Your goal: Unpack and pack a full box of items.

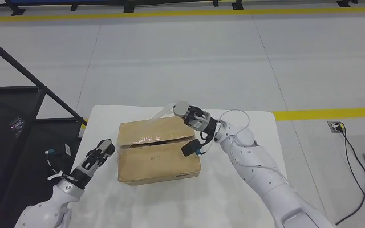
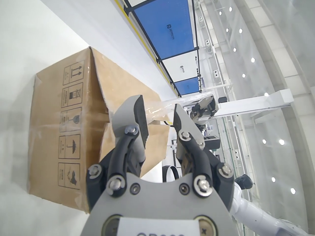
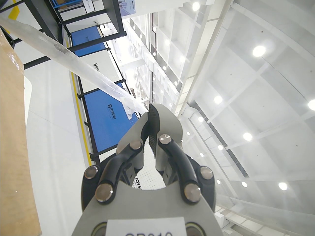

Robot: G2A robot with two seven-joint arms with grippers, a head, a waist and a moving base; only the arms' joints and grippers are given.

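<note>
Right end effector [image 3: 149,116], clamped on the tape strip [image 3: 61,50] over the box [image 1: 157,154] at table [image 1: 239,188] centre, should peel low & steady along seam, w/ left end effector [image 2: 157,116] spread beside box.

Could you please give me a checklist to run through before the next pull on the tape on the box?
1. Right gripper shut on tape: ok.
2. Tape in one piece from gripper to box: ok.
3. Left gripper steadying box: not ok, it is open and apart from the box.
4. Top seam freed of tape: not yet.
5. Box fully on table: ok.
</note>
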